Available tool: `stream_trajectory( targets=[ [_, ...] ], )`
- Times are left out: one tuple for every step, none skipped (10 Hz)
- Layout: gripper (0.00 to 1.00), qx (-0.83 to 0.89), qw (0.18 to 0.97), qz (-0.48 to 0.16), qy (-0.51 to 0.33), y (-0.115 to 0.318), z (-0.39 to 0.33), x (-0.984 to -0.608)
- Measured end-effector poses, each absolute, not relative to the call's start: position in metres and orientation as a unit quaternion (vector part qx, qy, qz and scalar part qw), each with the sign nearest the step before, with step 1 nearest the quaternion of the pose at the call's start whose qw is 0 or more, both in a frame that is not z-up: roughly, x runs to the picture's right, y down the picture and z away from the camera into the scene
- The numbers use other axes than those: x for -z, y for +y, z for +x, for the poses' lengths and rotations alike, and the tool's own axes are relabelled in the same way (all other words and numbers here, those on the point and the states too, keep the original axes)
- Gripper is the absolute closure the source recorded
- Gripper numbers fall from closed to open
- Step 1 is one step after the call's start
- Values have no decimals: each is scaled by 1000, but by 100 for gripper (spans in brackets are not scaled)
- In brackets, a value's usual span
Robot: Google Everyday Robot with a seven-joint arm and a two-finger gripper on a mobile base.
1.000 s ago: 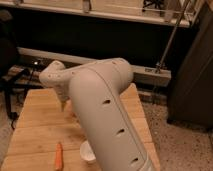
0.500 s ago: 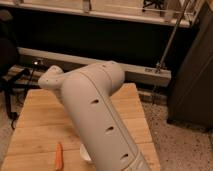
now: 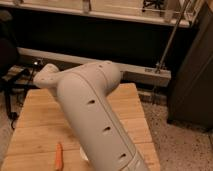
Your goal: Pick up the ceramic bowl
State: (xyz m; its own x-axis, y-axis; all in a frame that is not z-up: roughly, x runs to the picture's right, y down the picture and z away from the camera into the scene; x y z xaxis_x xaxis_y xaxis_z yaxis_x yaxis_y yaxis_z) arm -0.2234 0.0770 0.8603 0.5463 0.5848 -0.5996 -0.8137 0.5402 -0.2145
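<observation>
arms: one robot arm (image 3: 97,117) | tables: one wooden table (image 3: 37,122) | orange sticks: one (image 3: 59,156) | gripper: none seen, hidden behind arm

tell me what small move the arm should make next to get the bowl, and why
Probably swing the arm aside or lift it for a clear look first. It covers the middle of the wooden table; the gripper lies out of sight behind it and the bowl is mostly hidden. Only an orange sliver and a white edge peek out beside the arm.

Dim, warm indoor light; the pale arm (image 3: 95,115) catches soft glow from 12 o'clock (end effector hidden behind it), the surface (image 3: 35,125) evenly lit.
</observation>
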Motion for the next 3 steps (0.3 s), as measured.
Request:
stream_trajectory(
  targets=[
    [100, -437, 843, -243, 199, 47, -231, -840],
    [100, -460, 837, -249, 163, 21, -234, -820],
    [100, -486, 823, -272, 114, -4, -237, -792]
  ],
)
